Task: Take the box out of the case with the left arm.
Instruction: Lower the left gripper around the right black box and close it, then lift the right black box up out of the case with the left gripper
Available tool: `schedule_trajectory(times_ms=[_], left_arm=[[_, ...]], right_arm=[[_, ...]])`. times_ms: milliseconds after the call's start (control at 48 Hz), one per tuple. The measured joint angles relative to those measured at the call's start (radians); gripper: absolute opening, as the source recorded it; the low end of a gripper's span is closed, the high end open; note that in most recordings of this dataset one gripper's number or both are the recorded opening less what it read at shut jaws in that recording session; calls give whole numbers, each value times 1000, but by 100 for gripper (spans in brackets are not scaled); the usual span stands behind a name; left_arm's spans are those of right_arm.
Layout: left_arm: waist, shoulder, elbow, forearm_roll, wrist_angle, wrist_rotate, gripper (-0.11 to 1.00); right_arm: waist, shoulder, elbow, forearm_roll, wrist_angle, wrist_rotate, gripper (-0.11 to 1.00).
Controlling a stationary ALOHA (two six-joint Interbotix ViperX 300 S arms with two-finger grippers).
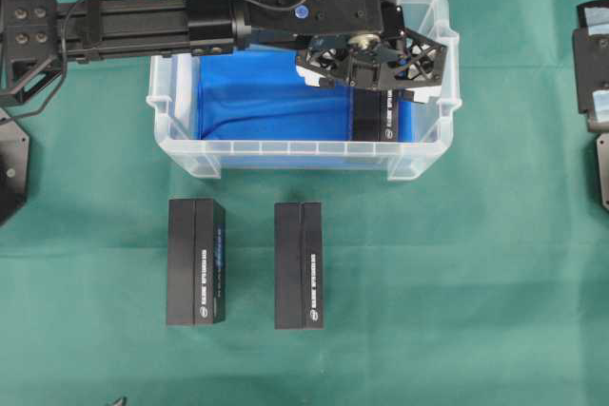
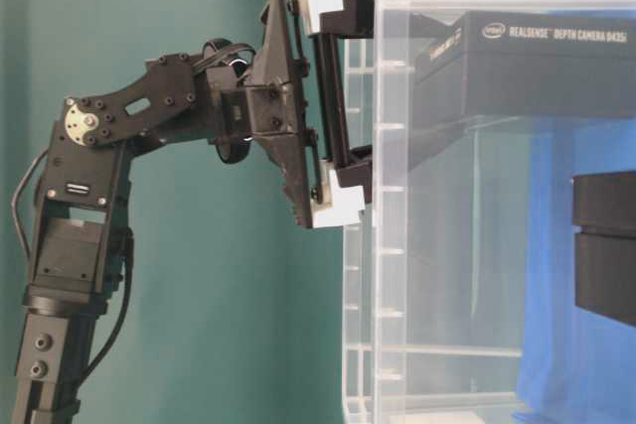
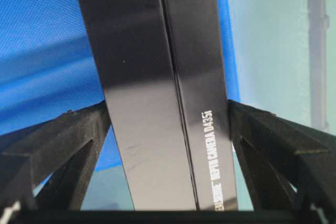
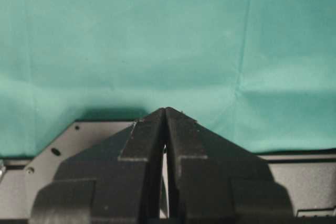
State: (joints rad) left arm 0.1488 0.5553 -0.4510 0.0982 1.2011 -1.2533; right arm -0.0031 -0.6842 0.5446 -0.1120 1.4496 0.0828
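The clear case with a blue lining stands at the table's back middle. One black box stands on edge in its right part, also visible as a long black box with white lettering. The left arm reaches in from the left, and my left gripper hangs over that box. Its jaws are open wide and its fingers flank the box closely on both sides; I cannot tell whether they touch. The right gripper is shut on nothing, over green cloth.
Two more black boxes lie side by side on the green cloth in front of the case. Parts of the right arm sit at the right edge. From table level the case wall stands between the camera and the box.
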Motion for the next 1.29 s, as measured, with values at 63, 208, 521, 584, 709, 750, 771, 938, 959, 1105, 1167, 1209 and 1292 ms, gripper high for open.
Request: schedule_trajectory(times_ms=[63, 208, 521, 584, 709, 750, 771, 938, 959, 1105, 1167, 1209, 1292], left_arm=[[2, 0, 11, -2, -8, -2, 90], [2, 0, 26, -3, -18, 0, 90], [0, 0, 41, -5, -31, -8, 89], [0, 0, 41, -5, -31, -20, 88], [0, 2, 41, -5, -37, -66, 66], [0, 0, 41, -6, -41, -77, 63], [-3, 0, 41, -5, -44, -81, 63], [0, 0, 48, -11, -71, -86, 63], [0, 0, 49, -14, -72, -86, 63], [0, 0, 57, -21, -74, -92, 63], [-3, 0, 57, -21, -74, -94, 63], [-3, -2, 57, -21, -74, -95, 63], [-5, -3, 57, -23, -71, -97, 63]], right_arm=[[0, 0, 0, 0, 0, 2, 2], [0, 0, 3, 0, 0, 2, 2], [0, 0, 9, 0, 0, 2, 2], [0, 0, 9, 0, 0, 2, 2], [0, 0, 9, 0, 0, 2, 2], [0, 0, 9, 0, 0, 2, 2], [0, 0, 9, 0, 0, 2, 2], [0, 0, 9, 0, 0, 2, 2], [-2, 0, 9, 0, 0, 2, 2], [0, 0, 9, 0, 0, 2, 2], [0, 0, 9, -2, 2, 2, 2], [0, 0, 9, 0, 0, 0, 2], [0, 0, 9, 0, 2, 2, 2]])
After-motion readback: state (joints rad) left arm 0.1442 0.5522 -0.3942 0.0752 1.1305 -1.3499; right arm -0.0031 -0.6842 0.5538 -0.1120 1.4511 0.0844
